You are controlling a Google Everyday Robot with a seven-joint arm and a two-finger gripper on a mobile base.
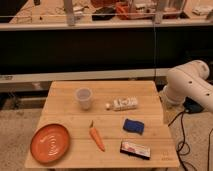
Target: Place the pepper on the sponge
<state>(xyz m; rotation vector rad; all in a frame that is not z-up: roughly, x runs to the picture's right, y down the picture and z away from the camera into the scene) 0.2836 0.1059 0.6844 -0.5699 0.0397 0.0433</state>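
Your slim, tapered orange pepper [97,138], with its thin dark stem, lies flat on the pale wooden plank surface [65,97]. It is apart from the soft, dark blue rectangular sponge [133,126], which lies on the side nearer the arm. Your pincer is out of frame beyond the smooth, rounded white arm [190,85] at the right edge. Its jaws are spread wide and released, and both task things rest untouched.
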